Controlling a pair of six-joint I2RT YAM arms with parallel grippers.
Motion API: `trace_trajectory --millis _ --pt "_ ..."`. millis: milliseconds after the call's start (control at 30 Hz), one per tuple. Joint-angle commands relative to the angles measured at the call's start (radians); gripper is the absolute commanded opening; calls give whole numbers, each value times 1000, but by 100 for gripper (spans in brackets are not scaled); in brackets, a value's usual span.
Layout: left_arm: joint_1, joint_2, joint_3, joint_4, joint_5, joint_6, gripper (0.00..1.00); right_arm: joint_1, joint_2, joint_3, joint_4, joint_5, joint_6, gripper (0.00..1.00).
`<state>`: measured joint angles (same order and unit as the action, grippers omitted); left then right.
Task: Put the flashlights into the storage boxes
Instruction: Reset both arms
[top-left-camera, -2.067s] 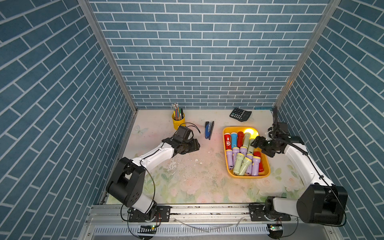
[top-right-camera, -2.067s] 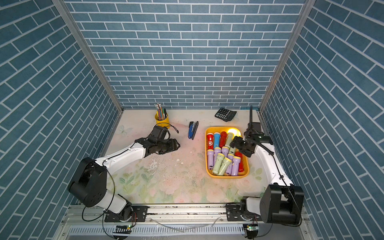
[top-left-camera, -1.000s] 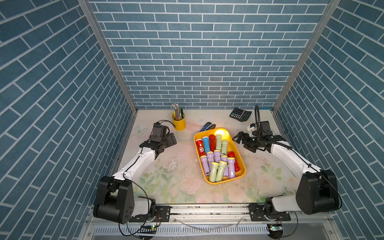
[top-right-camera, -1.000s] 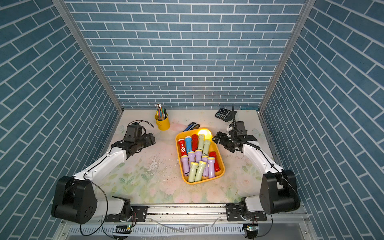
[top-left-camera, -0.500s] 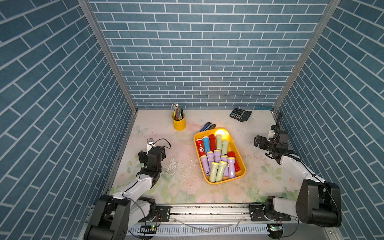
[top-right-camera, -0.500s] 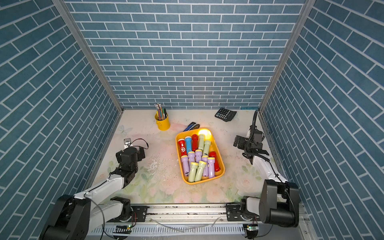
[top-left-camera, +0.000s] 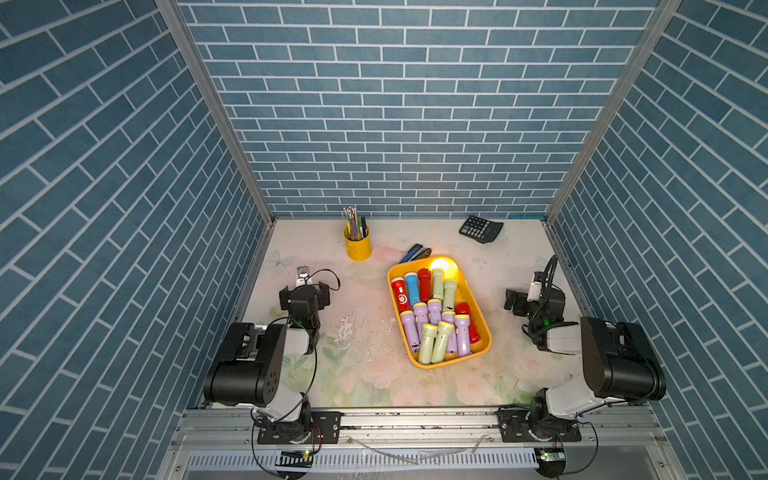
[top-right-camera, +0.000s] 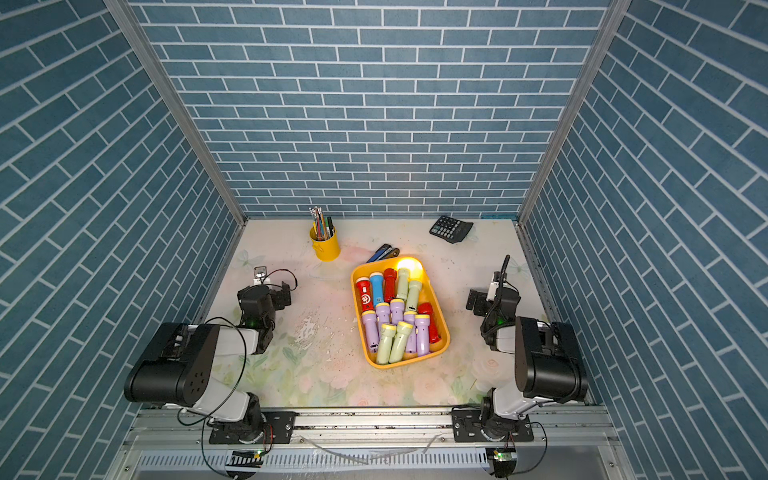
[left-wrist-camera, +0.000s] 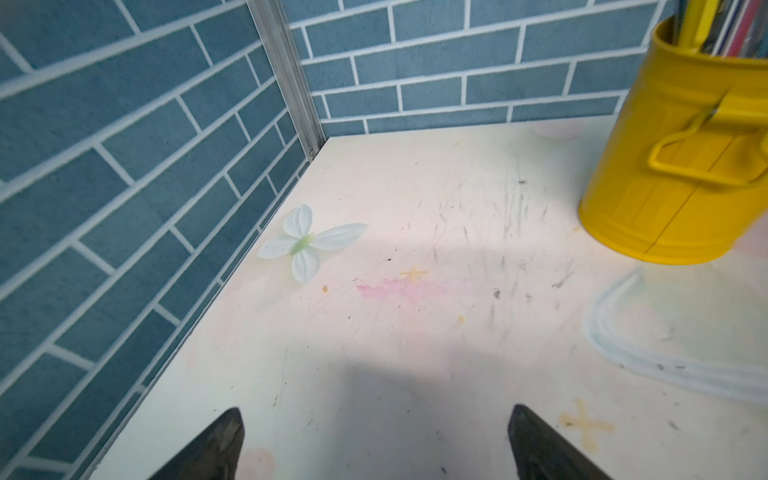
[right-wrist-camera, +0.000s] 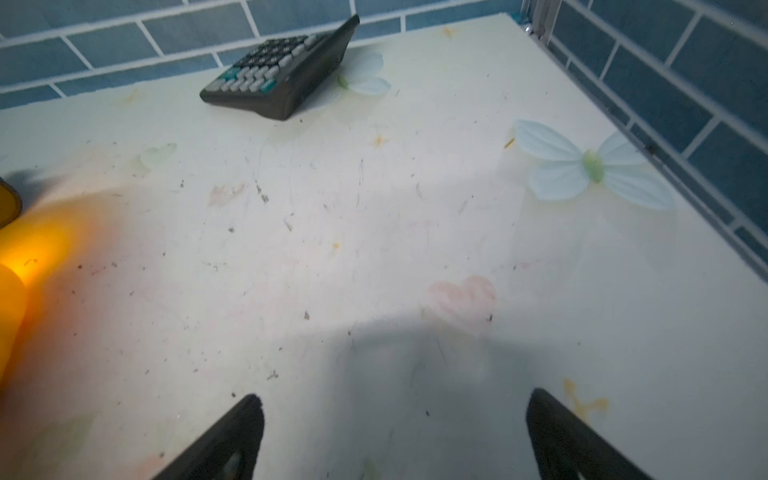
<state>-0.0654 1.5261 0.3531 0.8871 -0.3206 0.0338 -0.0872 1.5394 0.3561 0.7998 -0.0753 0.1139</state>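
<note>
The orange-yellow storage box (top-left-camera: 455, 360) (top-right-camera: 411, 360) lies slanted in the middle of the table. Several flashlights (top-left-camera: 432, 328) (top-right-camera: 395, 328) lie inside it: lilac, pale green, red and one blue. A pale green one (top-left-camera: 437, 282) is lit and makes the far corner glow. My left gripper (top-left-camera: 304, 291) (top-right-camera: 270, 293) (left-wrist-camera: 375, 415) is open over bare table near the left wall. Beside the right wall my right gripper (top-left-camera: 517, 301) (top-right-camera: 478, 299) (right-wrist-camera: 395, 398) is open too, with nothing between its fingers. The box's glowing edge (right-wrist-camera: 8, 291) shows in the right wrist view.
A yellow pen cup (top-left-camera: 357, 245) (left-wrist-camera: 685, 166) stands at the back left. A dark calculator (top-left-camera: 481, 228) (right-wrist-camera: 278, 75) lies at the back right. A dark blue stapler (top-left-camera: 415, 253) lies just behind the box. Brick-patterned walls close three sides.
The box went from the right side to the table's middle about a second ago and has stayed there. Both arms have pulled back from it and folded toward the front corners, grippers empty.
</note>
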Motion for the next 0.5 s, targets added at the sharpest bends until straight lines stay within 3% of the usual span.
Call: trace_trajectory --millis 0,467 --pt "-3 0 7 30 23 -8 100 6 -2 27 86 34 -42 99" --pt "-5 7 13 30 61 18 100 4 0 27 85 26 -40 99"
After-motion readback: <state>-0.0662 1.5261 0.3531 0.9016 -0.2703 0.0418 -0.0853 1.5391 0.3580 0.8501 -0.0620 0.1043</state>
